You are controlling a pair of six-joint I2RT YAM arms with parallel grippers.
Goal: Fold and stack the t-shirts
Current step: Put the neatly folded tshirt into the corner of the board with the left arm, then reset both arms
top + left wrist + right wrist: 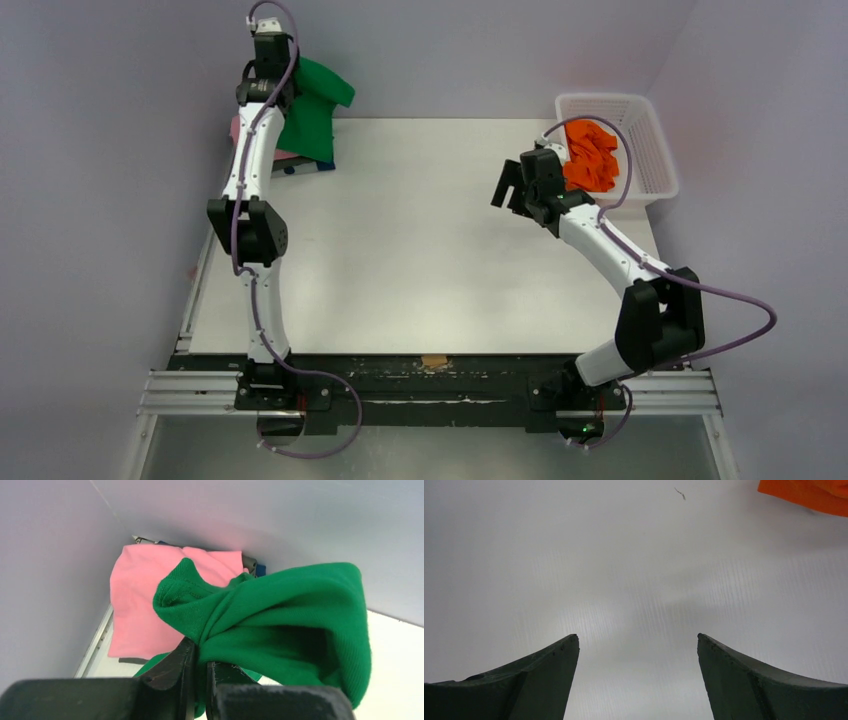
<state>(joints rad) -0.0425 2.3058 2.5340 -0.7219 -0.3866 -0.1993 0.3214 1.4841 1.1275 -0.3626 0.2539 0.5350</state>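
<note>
Left tool (200, 655) clenched on green tee (280, 615) above pink tee (145, 595); lower it square onto pink, then let go. Right tool (636, 636) released, empty.

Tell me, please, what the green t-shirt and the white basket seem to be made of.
The green t-shirt looks like soft, matte knit cloth, perhaps cotton: fine ribbing, a stitched collar and limp folds show. The white basket looks like rigid moulded plastic, judging by its thin, even lattice walls.

Blue t-shirt (260, 570) mostly hidden beneath pink t-shirt (140, 605); orange t-shirt (809, 492) edge-cropped.
</note>
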